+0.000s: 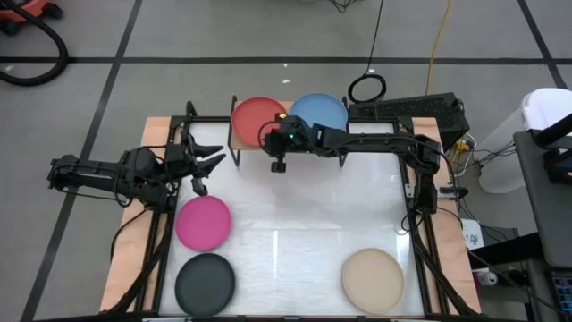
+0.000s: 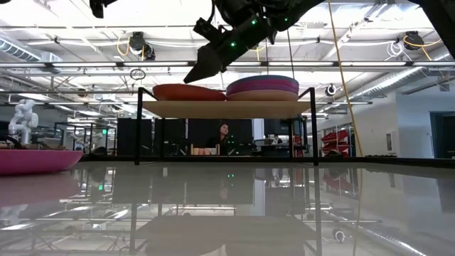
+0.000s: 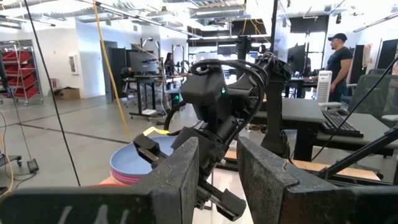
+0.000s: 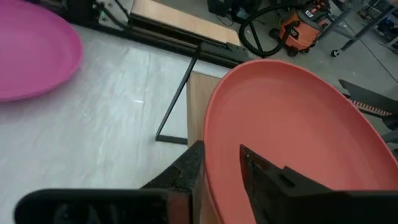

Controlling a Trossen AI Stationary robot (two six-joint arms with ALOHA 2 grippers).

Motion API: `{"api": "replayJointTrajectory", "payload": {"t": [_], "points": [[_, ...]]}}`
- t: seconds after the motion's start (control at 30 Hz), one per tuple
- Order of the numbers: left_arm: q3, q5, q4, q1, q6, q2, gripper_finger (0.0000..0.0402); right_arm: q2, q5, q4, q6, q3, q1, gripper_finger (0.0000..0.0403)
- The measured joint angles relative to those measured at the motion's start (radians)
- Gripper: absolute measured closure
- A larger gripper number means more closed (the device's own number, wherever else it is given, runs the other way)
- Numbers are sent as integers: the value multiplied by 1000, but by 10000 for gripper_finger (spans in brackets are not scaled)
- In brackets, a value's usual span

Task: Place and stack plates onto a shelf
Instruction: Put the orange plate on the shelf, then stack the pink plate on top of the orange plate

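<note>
Right gripper (image 1: 271,136) fingers parted around the red plate's rim; left gripper (image 1: 213,161) parted, hovering.

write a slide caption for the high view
Right gripper at the red round plate on the light-wood shelf; left gripper open, waiting above the magenta plate.

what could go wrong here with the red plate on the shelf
1. The right gripper has its fingers around the rim of the red plate; pulling back before opening fully could drag it off the shelf.
2. The red plate sits close beside the stack topped by the blue plate, so a sideways nudge might shift that stack.
3. The left gripper waits near the shelf's corner, so the arms could collide if both move.
</note>
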Motion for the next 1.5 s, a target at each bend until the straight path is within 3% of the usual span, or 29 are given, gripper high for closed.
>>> {"api": "replayJointTrajectory", "payload": {"t": [0.27,0.43,0.63,0.83,1.03,1.27,1.5], "points": [[0,-2,0,0,3,0,287,-54,-2,94,-14,0,78,288],[0,-2,-7,0,-5,0,287,-150,8,22,-71,-2,148,285],[2,-63,-53,-3,-31,45,287,-316,145,-112,-65,-28,272,288],[143,-170,-345,-5,-165,174,287,-504,220,-90,-6,-208,392,288],[299,-170,-629,-5,-321,385,287,-678,313,123,6,-487,497,288],[512,2,-1153,6,-496,613,287,-849,346,369,-35,-743,561,289],[524,236,-1270,3,-420,772,283,-952,346,465,-22,-878,575,289]]}}
